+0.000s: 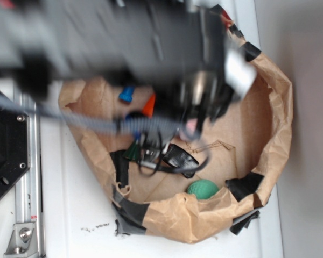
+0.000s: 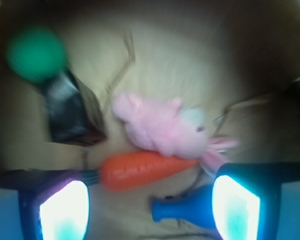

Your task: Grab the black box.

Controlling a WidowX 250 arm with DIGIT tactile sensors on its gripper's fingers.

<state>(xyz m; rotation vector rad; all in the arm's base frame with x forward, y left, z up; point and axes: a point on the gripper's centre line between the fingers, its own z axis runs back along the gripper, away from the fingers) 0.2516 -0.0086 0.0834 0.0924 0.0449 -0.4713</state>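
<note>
The white table (image 1: 70, 215) carries a brown paper rim (image 1: 280, 107) patched with black tape, forming a shallow nest that holds the toys. The blurred black robot arm (image 1: 124, 37) reaches across the top of the exterior view and hides much of the nest's middle. At the table's left edge lies a large black hexagonal plate (image 1: 2, 156) beside a metal rail.

In the wrist view the gripper (image 2: 150, 200) hangs released, its two pale glowing fingers (image 2: 65, 210) spread wide apart with nothing between them.

The pink plush toy (image 2: 160, 125) lies mid-nest, touching the orange carrot (image 2: 140, 170) just below it. The black box (image 2: 65, 110), glossy and tilted, sits towards the nest's near rim, just beside the green ball (image 2: 35, 52) and apart from the fingers. A blue toy (image 2: 190, 210) lies near the right finger.
</note>
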